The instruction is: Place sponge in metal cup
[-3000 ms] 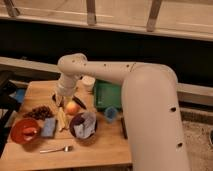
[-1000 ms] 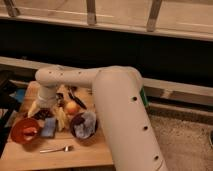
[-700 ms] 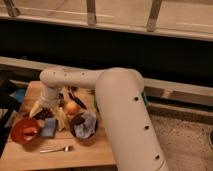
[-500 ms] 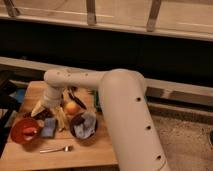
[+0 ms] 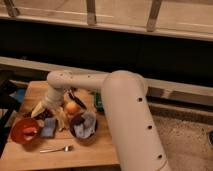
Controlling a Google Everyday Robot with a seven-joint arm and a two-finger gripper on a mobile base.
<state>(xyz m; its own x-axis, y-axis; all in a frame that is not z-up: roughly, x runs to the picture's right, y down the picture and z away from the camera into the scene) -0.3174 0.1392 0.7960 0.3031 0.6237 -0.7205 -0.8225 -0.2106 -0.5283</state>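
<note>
Flat soft blue sponge (image 5: 48, 128) beneath spread gripper (image 5: 49, 115).

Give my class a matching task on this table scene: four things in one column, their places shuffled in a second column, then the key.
Things:
1. sponge
2. fork
3. pale cloth
4. gripper

Places:
A. in the dark bowl
B. open, just over the sponge
C. nearest the front edge of the table
D. flat on the table beside the red bowl

Pairs: 1-D, 2-C, 3-A, 4-B.
</note>
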